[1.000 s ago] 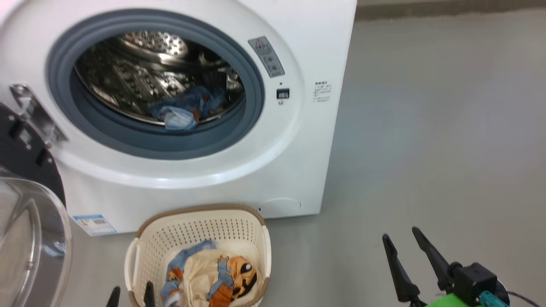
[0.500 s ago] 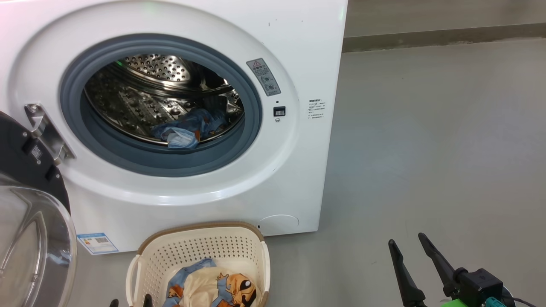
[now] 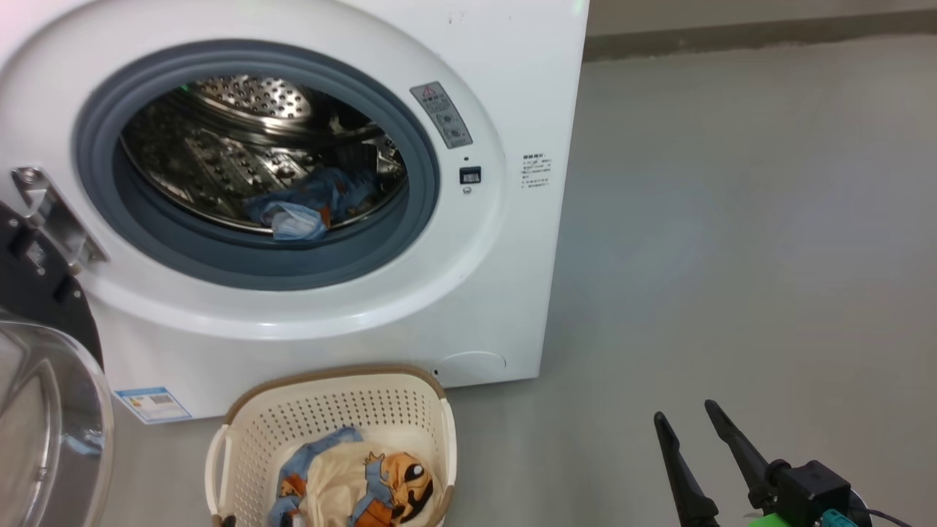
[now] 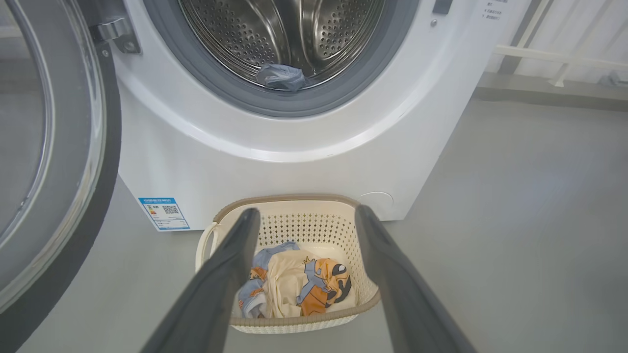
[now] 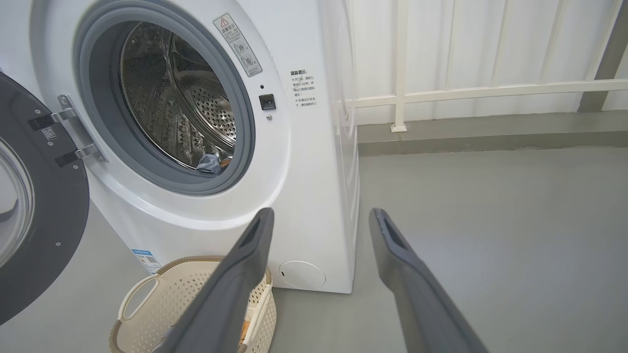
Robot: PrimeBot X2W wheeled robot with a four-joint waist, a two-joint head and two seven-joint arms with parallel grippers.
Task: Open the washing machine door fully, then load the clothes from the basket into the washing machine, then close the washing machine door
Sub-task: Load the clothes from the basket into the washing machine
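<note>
On the grey floor point(image 3: 732, 256), clothes point(image 4: 287, 284) in the basket point(image 4: 294, 200) lie straight ahead of the spread left gripper point(image 4: 306, 210); the right gripper point(image 3: 684, 410), also spread, is farther.

Door point(image 3: 44, 380) aside; drum point(image 3: 241, 154) mouth seemingly unobstructed

Smooth grey floor point(image 3: 732, 219), evenly lit. Dark kerb point(image 5: 490, 137) ran along the floor's far edge; above the floor, white rail point(image 5: 490, 92) fronted pale panelled wall point(image 5: 490, 44).
</note>
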